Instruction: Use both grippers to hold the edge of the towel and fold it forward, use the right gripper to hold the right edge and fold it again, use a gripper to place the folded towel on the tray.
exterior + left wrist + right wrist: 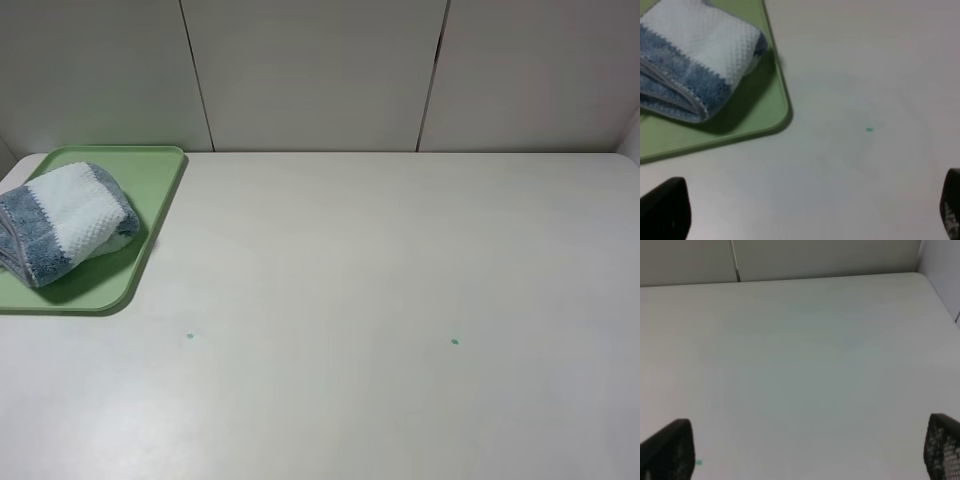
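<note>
We see the towel folded and lying on the tray, partly over its left rim. Both our grippers, left and right, stand released and empty; the loose bundle could sag open or slide off that rim, we judge

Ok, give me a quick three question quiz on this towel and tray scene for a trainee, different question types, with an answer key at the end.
1. True or false: the folded towel lies on the green tray.
2. Multiple choice: in the exterior high view, the tray sits at the table's A) far left, B) centre, C) far right.
3. Fill in the missing word: in the wrist views, the left end effector and the right end effector both stand ____, holding nothing.

Key: 1 true; 2 A; 3 open.
</note>
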